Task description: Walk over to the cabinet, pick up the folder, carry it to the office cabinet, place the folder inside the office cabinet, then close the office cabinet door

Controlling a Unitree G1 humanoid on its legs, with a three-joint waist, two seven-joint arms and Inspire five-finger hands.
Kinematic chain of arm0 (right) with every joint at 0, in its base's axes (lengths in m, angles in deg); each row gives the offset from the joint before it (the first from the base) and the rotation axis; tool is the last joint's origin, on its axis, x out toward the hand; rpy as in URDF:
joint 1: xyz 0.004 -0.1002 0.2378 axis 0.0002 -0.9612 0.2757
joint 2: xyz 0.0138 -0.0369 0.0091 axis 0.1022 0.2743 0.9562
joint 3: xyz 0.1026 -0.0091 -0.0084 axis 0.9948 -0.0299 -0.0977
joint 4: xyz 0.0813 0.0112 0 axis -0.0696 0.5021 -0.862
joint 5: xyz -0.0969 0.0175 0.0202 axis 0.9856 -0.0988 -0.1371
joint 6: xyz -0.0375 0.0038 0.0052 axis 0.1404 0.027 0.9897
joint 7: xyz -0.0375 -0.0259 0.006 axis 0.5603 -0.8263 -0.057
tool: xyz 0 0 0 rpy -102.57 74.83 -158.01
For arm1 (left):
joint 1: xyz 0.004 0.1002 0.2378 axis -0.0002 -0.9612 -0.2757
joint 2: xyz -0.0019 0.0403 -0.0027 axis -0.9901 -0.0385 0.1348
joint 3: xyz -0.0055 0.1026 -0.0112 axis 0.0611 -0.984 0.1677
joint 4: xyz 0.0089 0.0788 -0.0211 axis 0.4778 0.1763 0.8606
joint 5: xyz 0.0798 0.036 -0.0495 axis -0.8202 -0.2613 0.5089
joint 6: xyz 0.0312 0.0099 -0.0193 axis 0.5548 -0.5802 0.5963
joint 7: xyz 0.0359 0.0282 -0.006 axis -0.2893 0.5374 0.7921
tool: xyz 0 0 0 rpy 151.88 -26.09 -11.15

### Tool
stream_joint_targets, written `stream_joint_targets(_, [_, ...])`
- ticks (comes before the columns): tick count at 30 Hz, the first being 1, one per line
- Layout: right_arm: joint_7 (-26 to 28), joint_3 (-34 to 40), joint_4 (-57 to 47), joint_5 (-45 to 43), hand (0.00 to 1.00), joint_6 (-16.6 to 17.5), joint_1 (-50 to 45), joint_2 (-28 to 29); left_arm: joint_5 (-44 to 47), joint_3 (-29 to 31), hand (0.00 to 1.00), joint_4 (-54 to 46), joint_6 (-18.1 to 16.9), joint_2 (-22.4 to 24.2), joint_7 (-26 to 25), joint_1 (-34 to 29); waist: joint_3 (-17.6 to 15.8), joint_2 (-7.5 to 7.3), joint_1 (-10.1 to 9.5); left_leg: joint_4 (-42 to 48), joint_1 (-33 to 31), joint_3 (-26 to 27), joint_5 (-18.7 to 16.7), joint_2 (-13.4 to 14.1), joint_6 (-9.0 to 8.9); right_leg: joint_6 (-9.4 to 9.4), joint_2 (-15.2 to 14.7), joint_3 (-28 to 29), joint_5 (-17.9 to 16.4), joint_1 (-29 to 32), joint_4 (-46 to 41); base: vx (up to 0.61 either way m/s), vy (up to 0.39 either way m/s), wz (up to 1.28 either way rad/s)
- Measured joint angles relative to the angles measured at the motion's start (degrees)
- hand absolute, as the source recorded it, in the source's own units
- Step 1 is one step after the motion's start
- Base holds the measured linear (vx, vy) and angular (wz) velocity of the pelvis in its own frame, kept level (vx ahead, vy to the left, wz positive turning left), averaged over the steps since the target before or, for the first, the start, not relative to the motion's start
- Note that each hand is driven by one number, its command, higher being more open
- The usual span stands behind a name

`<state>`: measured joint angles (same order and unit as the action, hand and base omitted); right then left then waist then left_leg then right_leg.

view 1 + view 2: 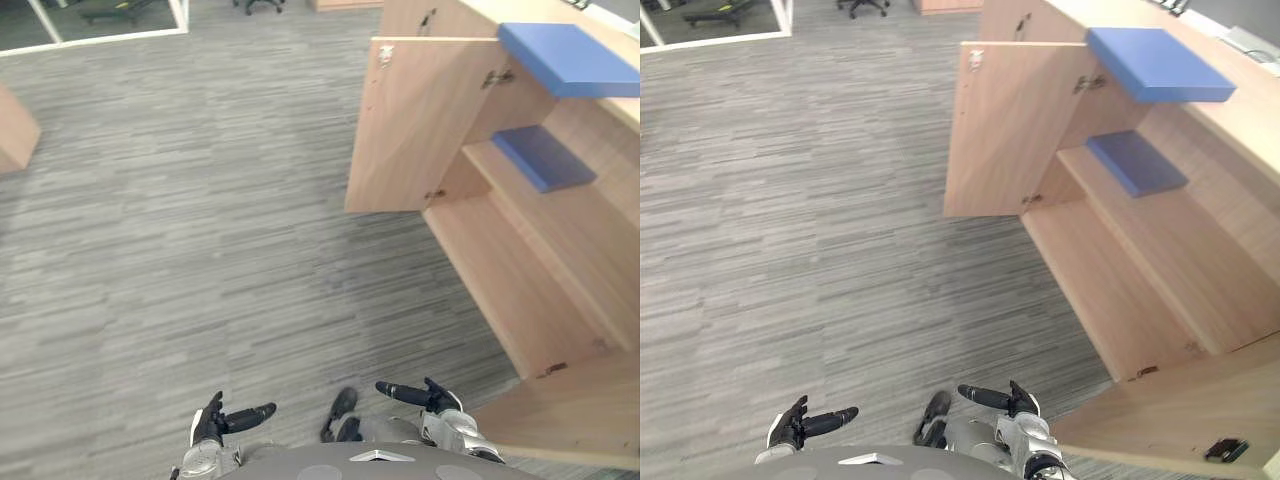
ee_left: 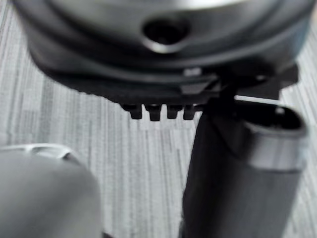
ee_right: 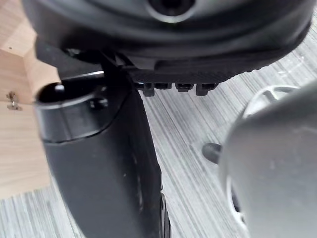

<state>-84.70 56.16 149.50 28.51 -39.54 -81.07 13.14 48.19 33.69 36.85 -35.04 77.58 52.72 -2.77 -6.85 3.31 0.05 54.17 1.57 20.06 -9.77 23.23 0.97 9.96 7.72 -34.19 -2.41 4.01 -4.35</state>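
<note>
1. The left hand (image 1: 210, 424), at seven o'clock in the left eye view, is matte black, with slim, rod-like digits.
2. The left wrist (image 1: 203, 458) is a silver-grey metal cuff with dark seams.
3. The right hand (image 1: 435, 397), at five o'clock, is equally black. The right forearm (image 1: 458, 432) is silver-grey, built of rounded segments.
4. In the left wrist view, the palm housing (image 2: 99, 64) is a dark rounded shell. It has a round recess (image 2: 166, 30) at twelve o'clock and a row of blunt, square fingertips (image 2: 154, 112).
5. The left thumb (image 2: 233, 188) is a thick black cylinder with a paler grey collar (image 2: 277, 148).
6. The right thumb (image 3: 104, 178) is glossy black, its grey rim (image 3: 64, 111) bearing a small screw (image 3: 95, 104).
</note>
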Motion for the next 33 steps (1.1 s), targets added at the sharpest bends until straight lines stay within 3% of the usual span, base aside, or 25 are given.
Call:
stream_joint_targets(1, [-0.38, -1.22, 0.43, -0.39, 1.00, 0.00, 0.05, 0.13, 2.03, 0.87, 1.00, -0.76, 0.15, 0.59, -0.01, -0.79, 0.06, 0.74, -0.94, 12.73, -4.05, -1.70, 0.86, 4.43, 0.32, 0.74, 3.68, 3.11, -0.87, -3.80, 1.25, 0.48, -0.234, -1.04])
stream_joint_targets(3, [-0.62, -1.66, 0.51, -0.50, 1.00, 0.01, 0.07, 1.44, 2.92, 1.02, 1.00, -0.85, 0.21, 0.30, 0.07, -0.82, 0.46, -0.22, -1.88, 18.08, -7.88, -2.83, 0.39, 4.17, -0.44, 0.57, 4.57, 6.72, -1.26, -6.99, 2.46, 0.36, -0.128, -1.07])
stream_joint_targets(5, [-0.74, -1.47, 1.42, -1.69, 1.00, 0.10, 0.35, 2.01, 3.29, 0.93, 1.00, -0.98, 0.07, -0.16, -0.18, -0.73, 0.63, -1.01, -1.86, 17.01, -12.39, -2.67, -0.91, 2.89, -1.65, 0.47, 4.39, 10.18, -1.30, -9.69, 3.65, 0.33, -0.070, -0.92])
stream_joint_targets(7, [-0.73, -1.44, 2.47, -1.97, 1.00, -0.06, 1.13, 2.34, 3.48, 1.00, 1.00, -1.04, -0.09, 0.33, -0.39, -0.54, 0.27, -1.09, -2.63, 9.08, -15.44, -3.18, -2.93, 0.96, -2.44, 0.25, 4.13, 13.89, -1.42, -11.25, 4.18, 0.18, 0.034, -0.94])
stream_joint_targets(9, [-0.81, -0.43, 2.44, -2.13, 1.00, 0.08, 1.17, 2.27, 3.72, 1.07, 1.00, -1.54, -0.78, 0.89, -0.63, -0.25, -1.00, -0.98, -2.91, -8.42, -17.24, -8.11, -4.00, -5.52, -3.69, 0.03, 3.33, 17.98, -1.54, -14.34, 6.10, 0.20, 0.123, -0.82])
stream_joint_targets(10, [-0.82, -0.45, 2.39, -2.11, 1.00, 0.14, 1.05, 2.21, 3.72, 1.10, 1.00, -1.54, -1.00, 1.02, -0.75, -0.32, -1.11, -1.04, -2.90, -13.97, -17.25, -9.85, -3.92, -7.41, -3.83, -0.20, 3.02, 18.99, -1.69, -14.91, 6.52, 0.13, 0.150, -0.72])
stream_joint_targets(12, [-0.83, -0.81, 0.81, -2.10, 1.00, 0.31, 0.07, 2.20, 4.22, 2.08, 1.00, -1.46, -1.15, 1.67, -1.36, -0.46, -1.70, -1.22, -2.88, -32.18, -17.23, -15.49, 0.23, -13.18, -4.61, -1.60, 1.92, 22.93, -2.99, -16.78, 7.59, 0.14, 0.171, -0.74])
stream_joint_targets(14, [-0.80, -1.58, -0.83, -2.06, 1.00, 0.35, -0.73, 2.15, 5.75, 2.15, 1.00, -1.52, -1.31, 2.08, -1.63, -0.94, -2.15, -1.07, -2.98, -41.22, -17.17, -17.01, 5.01, -15.55, -4.65, -2.90, 1.14, 25.52, -4.86, -17.76, 6.94, 0.15, 0.206, -0.67])
stream_joint_targets(19, [-0.69, -1.47, -2.12, -1.92, 1.00, 0.32, -2.34, 2.21, 6.01, 3.77, 1.00, -1.54, -1.24, 2.92, -1.63, -1.11, -1.58, -1.05, -4.08, -39.80, -16.90, -15.51, 12.02, -16.97, -3.58, -6.00, -1.55, 31.70, -7.47, -21.02, 5.29, 0.32, 0.246, -0.73])
stream_joint_targets(21, [-0.46, -0.48, -2.05, -1.77, 1.00, -0.02, -2.59, 2.88, 5.87, 4.08, 1.00, -1.47, -1.12, 2.10, -1.50, -0.80, -0.71, -2.25, -4.39, -40.97, -15.31, -11.67, 14.11, -19.20, -1.97, -9.08, -5.72, 33.04, -9.09, -19.77, 3.24, 0.35, 0.212, -0.61])
stream_joint_targets(22, [0.16, 0.42, -1.89, -1.52, 1.00, -0.24, -2.70, 2.93, 5.87, 4.13, 1.00, -1.43, -1.20, 2.31, -1.88, -0.35, -0.62, -2.08, -4.61, -41.44, -14.48, -9.29, 12.79, -19.51, 0.09, -11.77, -7.30, 33.03, -10.00, -17.44, -0.98, 0.38, 0.242, -0.58])
stream_joint_targets(23, [0.56, 1.10, -1.89, -1.53, 1.00, -0.26, -2.51, 3.04, 5.87, 4.13, 1.00, -1.38, -1.18, 2.32, -1.90, -0.26, -0.61, -2.07, -4.68, -41.45, -13.87, -8.03, 12.18, -19.67, 0.77, -12.81, -8.21, 32.79, -10.69, -16.14, -4.02, 0.52, 0.386, -1.38])
stream_joint_targets(24, [1.60, 4.33, -1.88, -1.50, 1.00, -0.41, -2.30, 3.84, 5.83, 4.16, 1.00, -1.27, -1.15, 2.73, -2.06, -0.51, 0.38, -2.04, -4.76, -44.39, -6.87, -3.03, 8.67, -22.98, 1.66, -12.47, -14.37, 28.60, -12.37, -9.91, -22.40, 0.57, 0.546, -1.37])
stream_joint_targets(25, [1.48, 6.07, -1.97, -1.54, 1.00, -0.28, -2.41, 2.67, 5.66, 1.72, 1.00, 0.71, -1.30, 2.21, -1.81, -0.18, 2.74, -2.12, -3.96, -48.29, -1.56, -1.01, 6.38, -27.43, 3.28, -7.81, -23.01, 22.34, -9.53, -2.86, -41.27, 0.67, 0.649, -1.22])
stream_joint_targets(26, [1.45, 6.22, -1.76, -1.48, 1.00, -0.14, -2.49, 1.60, 5.57, 0.85, 1.00, 0.81, -1.43, 2.37, -1.63, 0.39, 3.74, -1.48, -2.88, -48.40, 0.43, -0.45, 5.74, -28.71, 4.92, -5.76, -27.27, 18.98, -5.97, -1.20, -47.73, 0.42, 0.442, -0.32])
stream_joint_targets(28, [1.48, 6.26, -1.77, -1.47, 1.00, 0.08, -2.26, 1.54, 5.44, -0.14, 1.00, 1.46, -1.50, 2.47, -1.49, 1.13, 3.78, -1.35, -2.47, -48.37, 2.70, -0.48, 5.41, -28.74, 5.47, -5.96, -30.36, 15.65, -5.65, -1.03, -51.43, 0.25, 0.195, -0.03])
stream_joint_targets(29, [1.40, 6.36, -2.09, -1.49, 1.00, 0.11, -2.26, 1.96, 5.42, -0.32, 1.00, 1.76, -1.45, 2.40, -1.30, 1.82, 3.36, -2.13, -1.93, -49.27, 4.70, -0.72, 5.04, -28.72, 5.92, -6.16, -32.62, 12.67, -5.99, -0.62, -53.62, 0.20, 0.112, -0.05])
stream_joint_targets(31, [1.45, 6.45, -2.42, -1.48, 1.00, 0.66, -1.98, 2.83, 5.56, -0.36, 1.00, 1.93, -1.22, 2.32, -1.34, 2.36, 2.78, -1.83, -1.73, -51.52, 7.02, 0.03, 2.77, -27.62, 4.68, -7.40, -32.45, 10.58, -8.39, 2.42, -54.51, 0.13, 0.045, -0.42])
stream_joint_targets(32, [1.45, 6.47, -2.34, -1.50, 1.00, 1.32, -0.65, 3.26, 5.48, -0.73, 1.00, 2.15, -1.12, 1.92, -1.34, 2.87, 1.56, -2.29, -1.28, -51.60, 8.84, 1.56, 2.56, -26.17, 4.50, -9.28, -31.55, 6.92, -11.08, 3.09, -50.18, 0.11, -0.040, -0.75])
stream_joint_targets(33, [1.34, 6.43, -1.83, -1.52, 1.00, 1.38, 0.04, 3.13, 5.42, -2.04, 1.00, 3.42, -1.18, 1.50, -1.29, 3.57, 0.53, -1.65, -1.11, -51.39, 9.82, 2.63, 2.07, -24.48, 3.72, -9.95, -30.05, 0.85, -12.22, 2.94, -42.95, 0.07, -0.068, -0.64])
